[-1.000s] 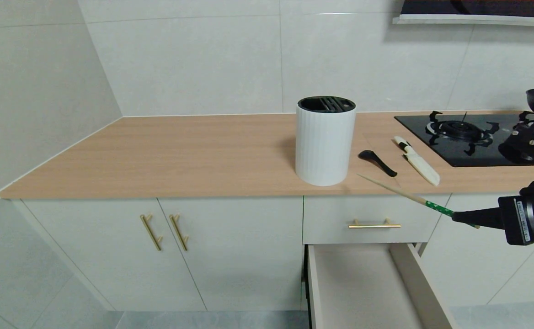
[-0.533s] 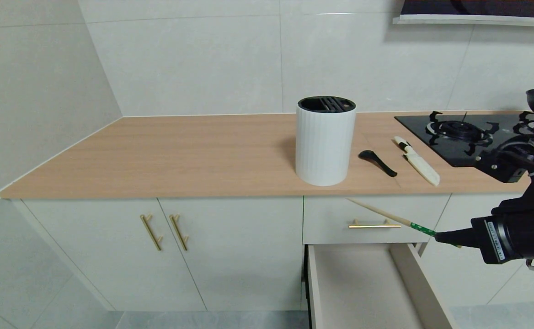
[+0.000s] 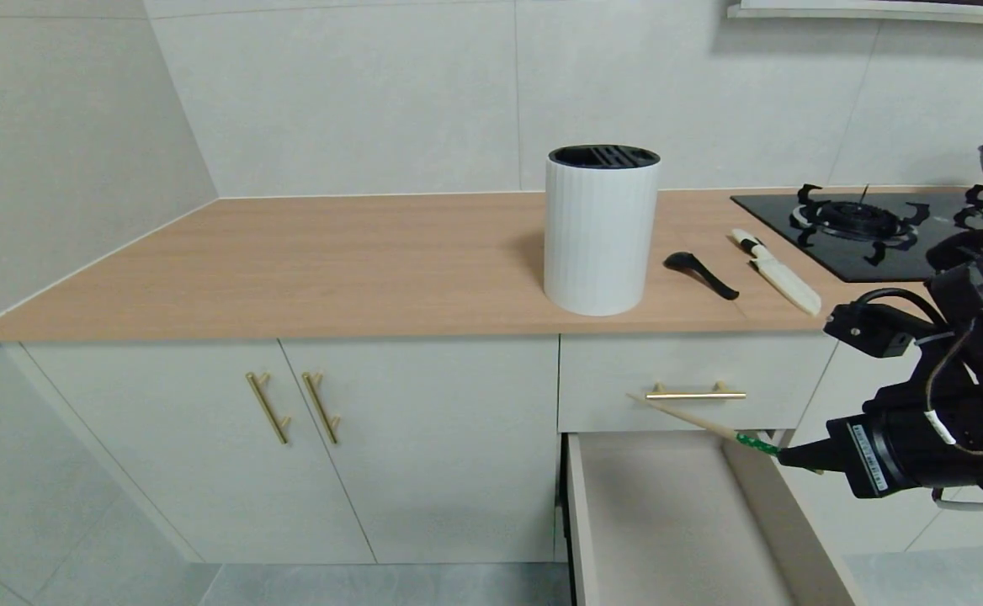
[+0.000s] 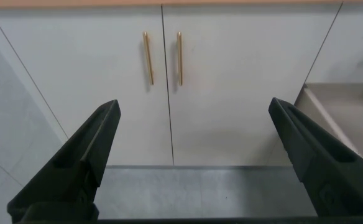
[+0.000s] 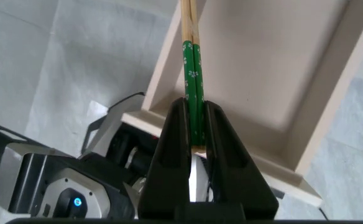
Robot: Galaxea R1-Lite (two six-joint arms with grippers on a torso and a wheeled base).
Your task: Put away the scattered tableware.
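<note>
The right hand (image 3: 786, 456) is closed on a pair of chopsticks (image 3: 685, 417), clamping their green, flower-printed ends between two black tapered fingers. The bare wooden shafts project over the open drawer (image 3: 580, 505), a shallow pale box with a smooth floor. The left hand (image 4: 192, 109) is spread wide and holds nothing. Above the drawer, on the wood-grain surface (image 3: 332, 261), lie a glossy black spoon (image 3: 700, 274) and a cream knife (image 3: 778, 272), beside a white ribbed cylindrical holder (image 3: 599, 231).
</note>
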